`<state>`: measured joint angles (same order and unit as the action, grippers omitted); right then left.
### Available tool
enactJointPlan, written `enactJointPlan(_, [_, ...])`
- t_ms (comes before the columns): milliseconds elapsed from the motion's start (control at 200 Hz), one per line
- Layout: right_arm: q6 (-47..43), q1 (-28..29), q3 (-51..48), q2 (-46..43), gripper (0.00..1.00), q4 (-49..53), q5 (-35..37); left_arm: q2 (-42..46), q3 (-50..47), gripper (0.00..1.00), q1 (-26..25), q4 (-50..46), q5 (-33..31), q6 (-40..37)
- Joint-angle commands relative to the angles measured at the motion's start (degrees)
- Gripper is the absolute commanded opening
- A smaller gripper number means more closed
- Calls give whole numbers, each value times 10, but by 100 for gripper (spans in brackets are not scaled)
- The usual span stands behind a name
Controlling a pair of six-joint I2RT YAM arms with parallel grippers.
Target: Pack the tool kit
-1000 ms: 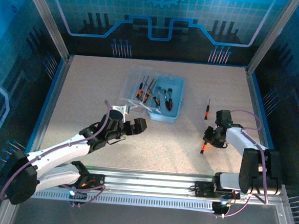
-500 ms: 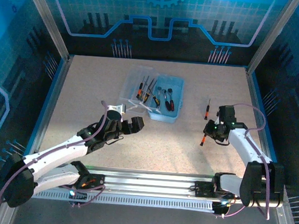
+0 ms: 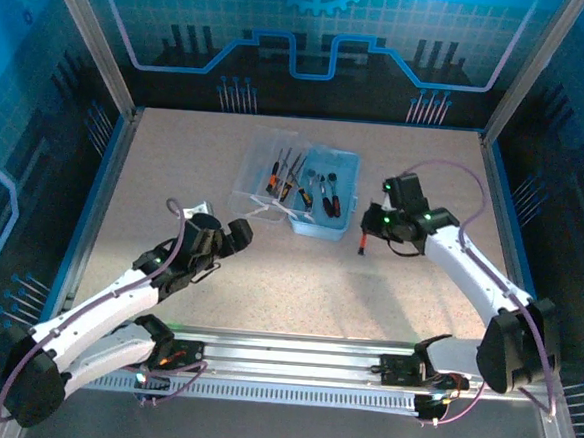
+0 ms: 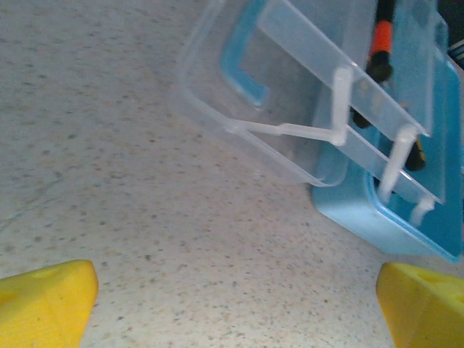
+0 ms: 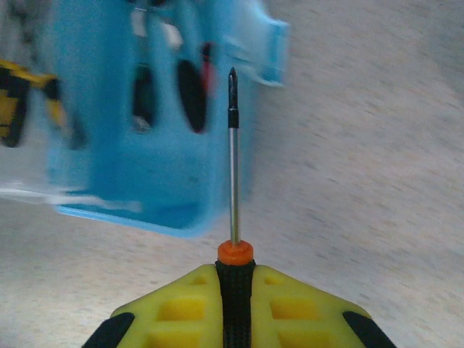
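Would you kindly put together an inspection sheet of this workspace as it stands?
Surface: speckled beige table.
Job's things: tool kit open, clear lid folded out to its left, screwdrivers lying inside; one more screwdriver held just right of the kit.
Clutter: nothing seen.
Grippers: left tool open, near the lid, holding nothing; right tool shut on the screwdriver's handle.
Cables: purple cables loop along both arms, off the kit.
Surroundings: blue patterned walls, aluminium frame.
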<state>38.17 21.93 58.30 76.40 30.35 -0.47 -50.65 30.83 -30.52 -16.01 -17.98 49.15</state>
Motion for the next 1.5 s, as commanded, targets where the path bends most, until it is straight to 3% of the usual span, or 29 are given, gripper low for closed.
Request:
enactJointPlan(0, [26,51,77,54,13,-23,3,29,1,99,4,-59,-45,24])
enactJointPlan(285, [52,130,282,222,13,-62,5,99,-16,99,5,-106,-65,42])
enactJointPlan(605, [99,151,433,363,12,-74,24,156,-16,99,7,-157,-72,38])
enactJointPlan(1156, [110,152,469,434,13,-57,92,171,-20,99,7,-151,-67,33])
enactJointPlan(1491, [115,151,473,445,23,-43,101,171,-21,99,7,-148,-68,30])
